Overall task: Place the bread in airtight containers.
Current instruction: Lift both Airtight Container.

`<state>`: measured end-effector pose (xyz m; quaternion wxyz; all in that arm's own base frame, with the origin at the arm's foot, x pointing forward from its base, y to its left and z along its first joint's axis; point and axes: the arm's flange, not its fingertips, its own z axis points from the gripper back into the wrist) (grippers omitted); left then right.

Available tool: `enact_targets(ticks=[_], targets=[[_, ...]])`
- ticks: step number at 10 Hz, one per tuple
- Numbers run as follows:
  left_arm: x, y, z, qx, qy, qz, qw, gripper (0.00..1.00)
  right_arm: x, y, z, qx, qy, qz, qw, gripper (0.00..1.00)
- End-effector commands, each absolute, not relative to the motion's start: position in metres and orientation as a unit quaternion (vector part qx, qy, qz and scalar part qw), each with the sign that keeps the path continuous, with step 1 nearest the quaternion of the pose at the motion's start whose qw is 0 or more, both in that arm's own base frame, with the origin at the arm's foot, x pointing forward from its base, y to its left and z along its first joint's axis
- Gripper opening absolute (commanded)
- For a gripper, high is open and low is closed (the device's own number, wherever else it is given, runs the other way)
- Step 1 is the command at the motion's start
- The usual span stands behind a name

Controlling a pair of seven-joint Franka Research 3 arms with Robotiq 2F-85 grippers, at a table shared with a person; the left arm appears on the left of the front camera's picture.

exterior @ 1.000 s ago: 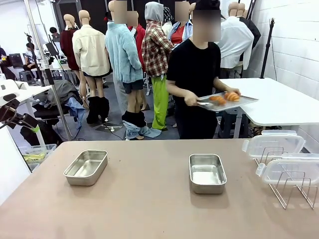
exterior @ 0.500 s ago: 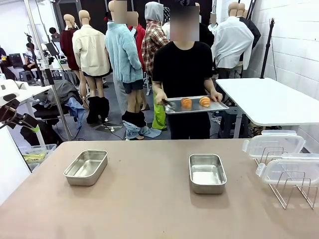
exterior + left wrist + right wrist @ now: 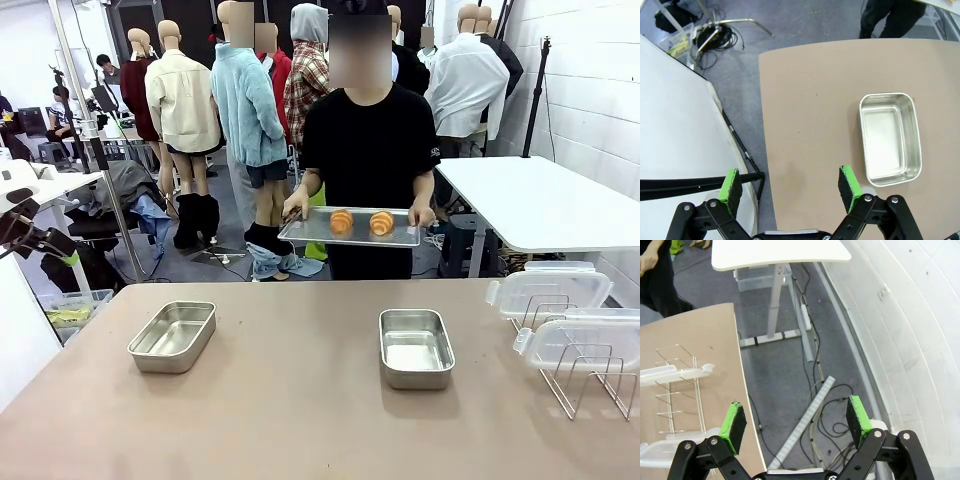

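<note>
- Front view: the person [image 3: 370, 140] stands at the far side with a tray [image 3: 305, 231] in both hands. The bread [image 3: 342, 222], two rolls, lies loose on it, well off the table [image 3: 300, 410]. If the tray tips, they slide off.
- The left tin [image 3: 172, 336] and right tin [image 3: 415, 347] sit empty and uncovered. The clear lids [image 3: 548, 290] rest on the wire rack [image 3: 590, 385] near the right edge, easy to knock.
- Left wrist view: the left gripper [image 3: 790, 186] gapes wide with nothing in it, above bare table beside the left tin [image 3: 889, 137]. A careless descent could clip the rim and shove the tin.
- Right wrist view: the right gripper [image 3: 796, 423] is fully spread and empty, hanging past the table edge over the floor [image 3: 780, 370]. A swing inward could catch the wire rack [image 3: 680, 390] and spill the lids [image 3: 675, 374].
</note>
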<state>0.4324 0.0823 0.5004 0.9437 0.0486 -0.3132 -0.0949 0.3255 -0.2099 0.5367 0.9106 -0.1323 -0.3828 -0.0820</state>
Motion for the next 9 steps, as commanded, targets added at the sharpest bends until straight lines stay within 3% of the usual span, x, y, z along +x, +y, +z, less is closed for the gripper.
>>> enact_targets(ticks=[1,9], targets=[[0.431,0.0854,0.5002,0.054,-0.311,-0.098,0.944,1.0,0.3266,-0.2084,0.534,-0.136,-0.378,-0.08,0.912,1.0],[0.431,0.0854,0.5002,0.054,-0.311,-0.098,0.944,1.0,0.3266,-0.2084,0.534,-0.136,-0.378,-0.08,0.912,1.0]])
